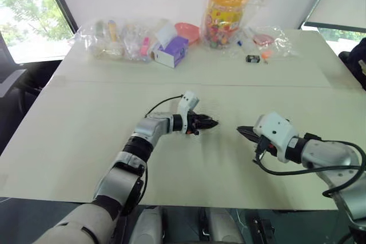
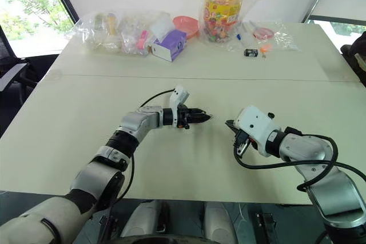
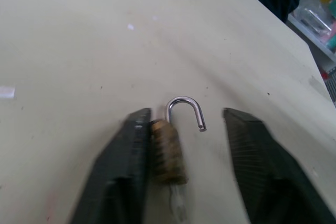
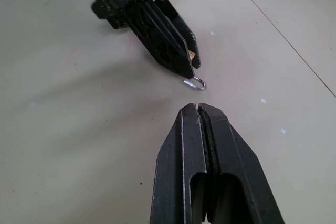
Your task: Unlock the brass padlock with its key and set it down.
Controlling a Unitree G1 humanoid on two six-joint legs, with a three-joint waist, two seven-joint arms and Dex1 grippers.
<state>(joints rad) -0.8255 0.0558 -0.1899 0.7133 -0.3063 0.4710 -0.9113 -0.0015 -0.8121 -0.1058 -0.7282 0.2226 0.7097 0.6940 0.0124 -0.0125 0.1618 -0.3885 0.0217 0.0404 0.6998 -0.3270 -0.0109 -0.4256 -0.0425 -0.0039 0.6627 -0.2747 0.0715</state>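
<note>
Clear bags (image 1: pixel 120 41) of small items sitting along the tabletop's far edge, left gripper (image 3: pixel 184 145) spread open mid-table, brass padlock (image 3: pixel 168 151) lying unlocked against one finger, candy jar (image 1: pixel 226 12) standing far-centre, right gripper (image 4: pixel 202 129) closed, empty.

left gripper (image 3: pixel 184 145) low over the table with fingers spread apart, right gripper (image 4: pixel 202 109) pointing toward it, fingers pressed together.
</note>
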